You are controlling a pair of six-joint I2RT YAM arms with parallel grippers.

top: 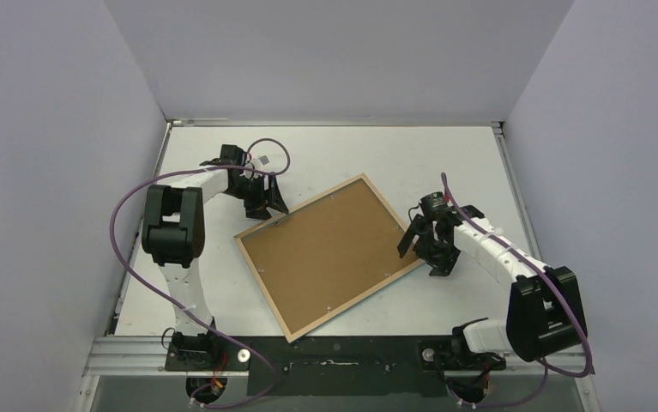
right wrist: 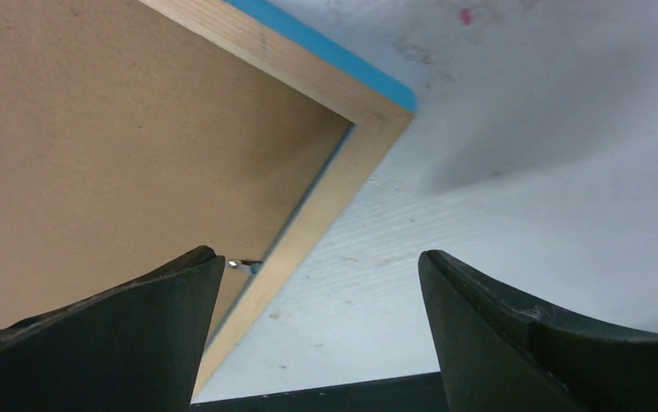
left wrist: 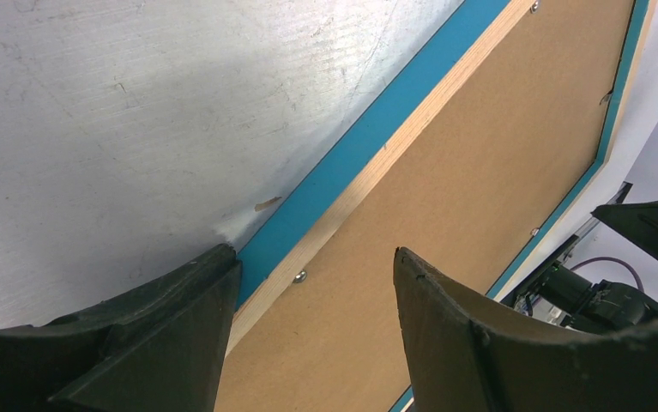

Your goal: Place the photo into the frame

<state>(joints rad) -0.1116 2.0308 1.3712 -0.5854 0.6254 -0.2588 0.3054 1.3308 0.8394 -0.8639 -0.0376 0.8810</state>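
The frame (top: 299,207) lies face down, turned at an angle, in the middle of the table, and its wood-coloured back edge surrounds a brown backing board (top: 329,253). The photo is hidden. My left gripper (top: 261,206) is open at the frame's far-left corner. In the left wrist view the left gripper (left wrist: 315,257) straddles the turquoise and wood edge of the frame (left wrist: 377,120) without closing on it. My right gripper (top: 428,249) is open beside the frame's right edge. In the right wrist view the right gripper (right wrist: 321,255) has the frame's wooden edge (right wrist: 325,202) just inside its left finger.
Small metal tabs (left wrist: 299,275) hold the backing board (left wrist: 479,172) in the frame. White table (top: 351,150) lies beyond the frame, with grey walls on three sides. A black strip (top: 342,352) runs along the near edge between the arm bases.
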